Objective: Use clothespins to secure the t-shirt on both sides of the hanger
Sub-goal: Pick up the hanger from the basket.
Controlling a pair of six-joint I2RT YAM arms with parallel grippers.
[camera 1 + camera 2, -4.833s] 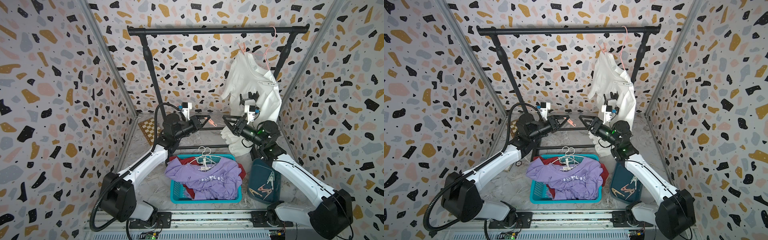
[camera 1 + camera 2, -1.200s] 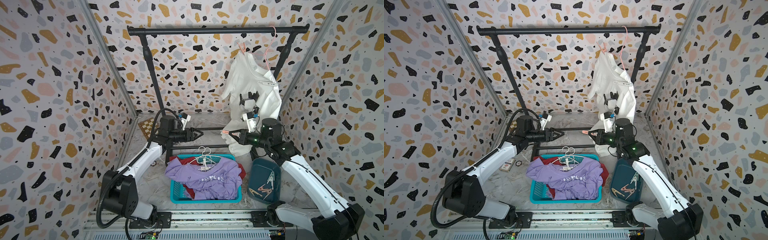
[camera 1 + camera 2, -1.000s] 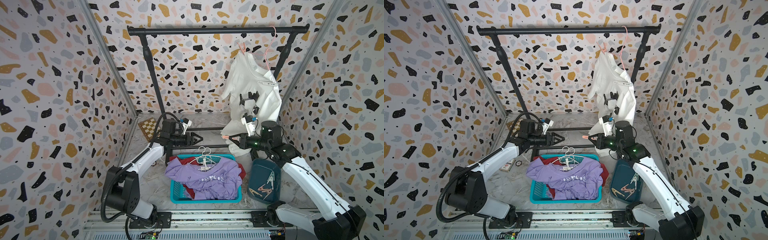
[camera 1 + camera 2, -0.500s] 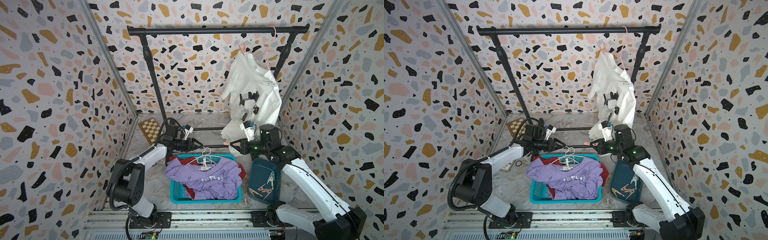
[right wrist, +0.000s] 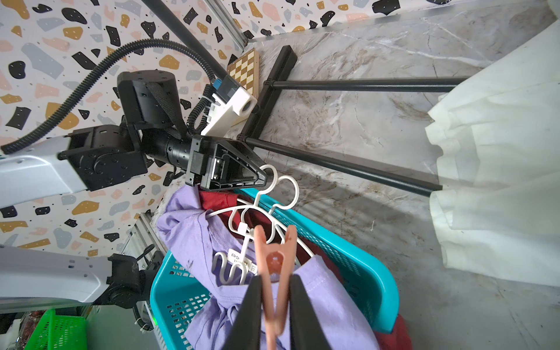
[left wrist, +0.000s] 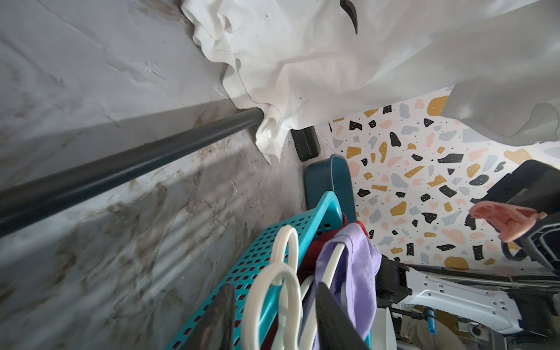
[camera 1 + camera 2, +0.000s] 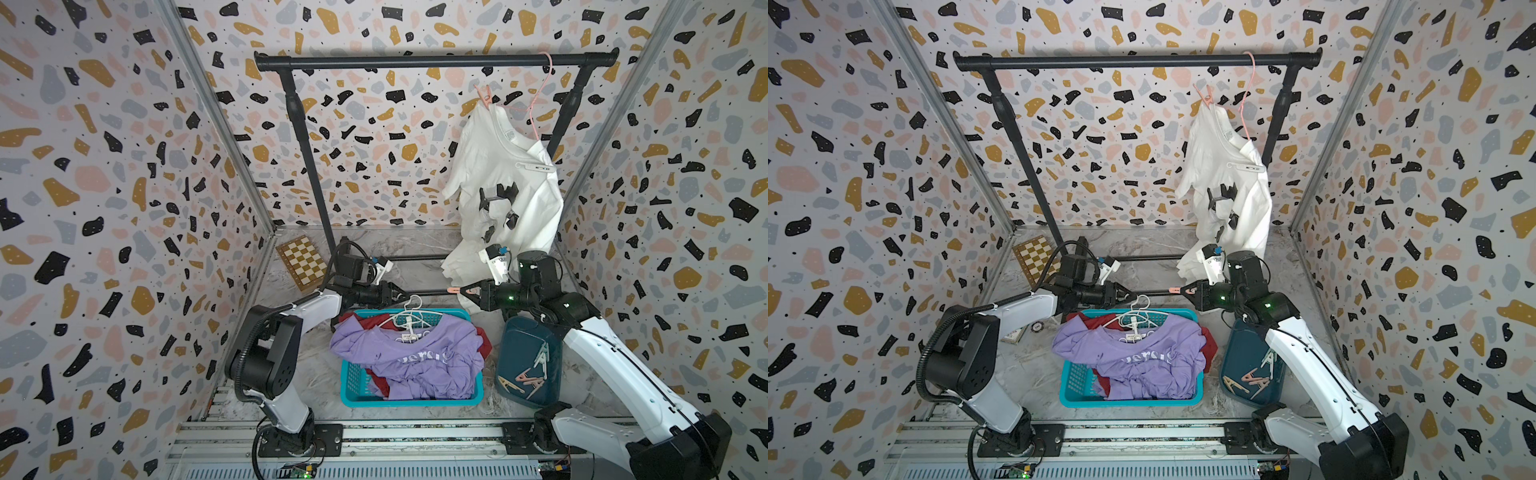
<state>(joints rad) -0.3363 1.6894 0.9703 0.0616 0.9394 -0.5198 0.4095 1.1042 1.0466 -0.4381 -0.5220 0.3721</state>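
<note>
A purple t-shirt (image 7: 415,357) on a white hanger (image 7: 411,305) lies in the teal basket (image 7: 353,386). My left gripper (image 7: 401,296) (image 6: 274,291) is open, its fingers on either side of the hanger's hook (image 6: 281,272) with gaps showing. To its right, my right gripper (image 7: 465,291) (image 5: 275,278) is shut on a pink clothespin (image 7: 457,290) (image 5: 274,248) above the basket's far edge. A white t-shirt (image 7: 511,174) hangs tilted on a pink hanger (image 7: 536,104). One pink clothespin (image 7: 484,94) grips its higher shoulder.
A dark teal tray (image 7: 515,336) by the right arm holds several loose clothespins (image 7: 528,378). The black rack (image 7: 432,62) spans the back, with its base bars on the floor behind the basket. A chessboard (image 7: 301,262) lies flat at the back left. Red cloth lies under the purple shirt.
The left arm has come down from mid-air to the basket and its jaws are now open around the white hanger's hook. The right gripper has come down and shut on the pink clothespin.
</note>
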